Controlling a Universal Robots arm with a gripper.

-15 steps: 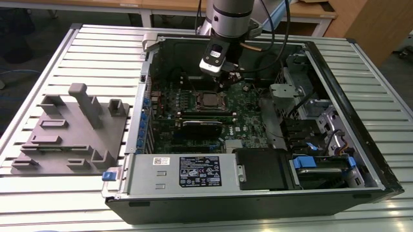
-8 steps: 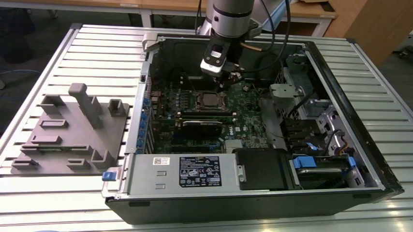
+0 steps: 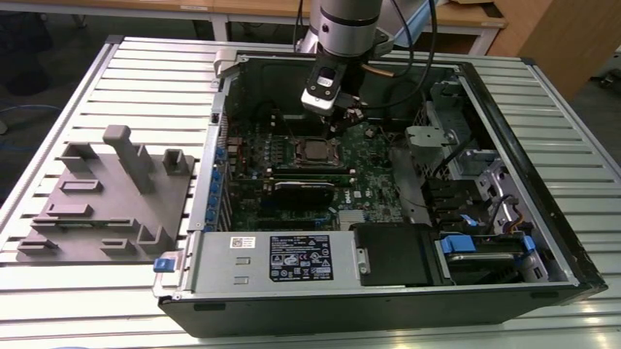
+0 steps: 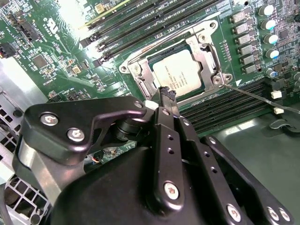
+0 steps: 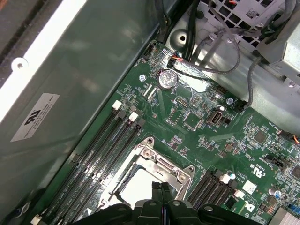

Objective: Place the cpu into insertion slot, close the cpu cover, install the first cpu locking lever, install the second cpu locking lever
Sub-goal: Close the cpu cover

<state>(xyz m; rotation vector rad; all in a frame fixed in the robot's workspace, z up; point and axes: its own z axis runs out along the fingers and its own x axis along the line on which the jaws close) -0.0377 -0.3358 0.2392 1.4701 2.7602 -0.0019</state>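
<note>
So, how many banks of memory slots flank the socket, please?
2: one bank along one side of the cpu, the other bank opposite; the gripper may hide more.

silvery cpu (image 4: 182,71) lies flat beneath the closed cpu cover (image 4: 205,55).

Soft, even light from above fills the exterior view. The slatted worktop (image 3: 58,87) looks pale and bright, while the computer case (image 3: 388,309) is dimmer inside, with shade along its walls. In the second wrist view, white glare burns out the motherboard (image 4: 47,61) beyond the memory slots (image 4: 140,28) from the chip (image 4: 180,72), whose metal top gleams.
</note>
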